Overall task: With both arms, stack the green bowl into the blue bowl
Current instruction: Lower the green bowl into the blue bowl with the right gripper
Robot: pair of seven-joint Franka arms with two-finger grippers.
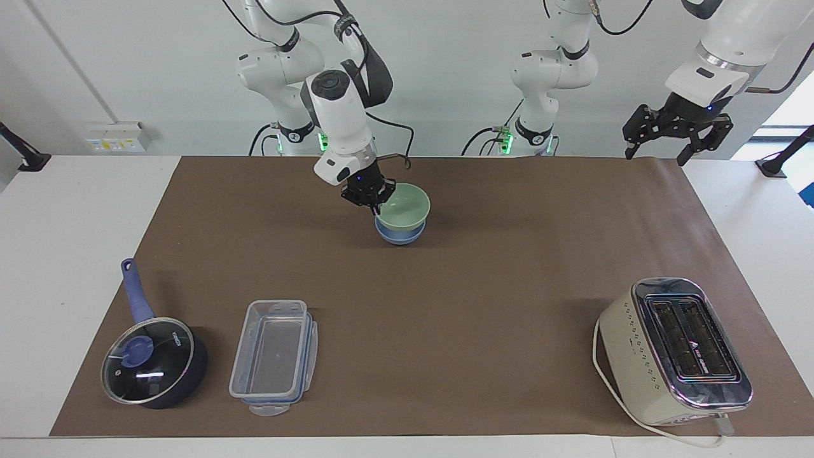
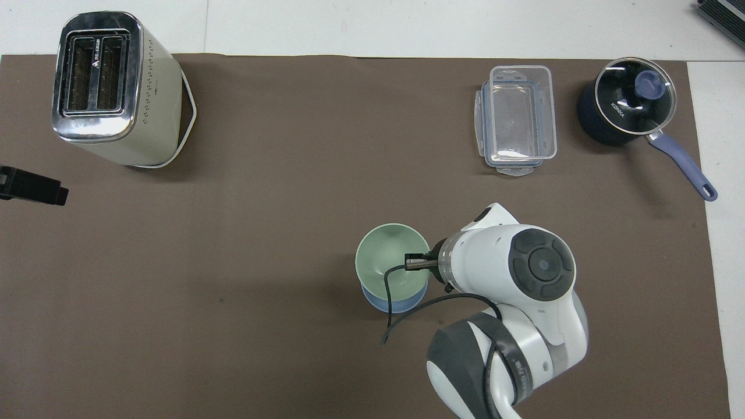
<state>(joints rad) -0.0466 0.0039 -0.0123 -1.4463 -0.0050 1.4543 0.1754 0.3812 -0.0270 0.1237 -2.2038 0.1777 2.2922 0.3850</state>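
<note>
Counter (image 1: 89, 191) white, brown mat (image 1: 483, 280) over most of it.

Right arm (image 1: 337, 121): base at its own end, upper links folded up and back, forearm angled steeply down toward mid-mat; in the overhead view its wrist housing (image 2: 524, 267) covers the spot just beside the bowls. Left arm (image 1: 718, 57): waiting, raised at its own end of the counter, forearm angled down.

Toaster (image 1: 674, 350): cream and chrome, slots up, at the left arm's end, farther from the robots than the bowls. Saucepan (image 1: 149, 359): dark blue, glass lid on, handle pointing toward the robots, at the right arm's end. Clear plastic container (image 1: 273, 356): just beside the saucepan, apart from it.

Left end effector (image 1: 677, 130): up in the air over the left arm's end of the mat, fingers spread, holding nothing.

Green bowl (image 1: 403, 205): upright, slightly tilted, sitting in or just above the blue bowl (image 1: 398, 236); cannot tell whether it is fully seated. Blue bowl on the mat, mid-counter, nearer to the robots than the container; only its lower wall shows under the green one.

Right end effector (image 1: 375, 202): pointing down, pinching the green bowl's rim on the side toward the right arm's end, one finger inside the bowl, one outside.
</note>
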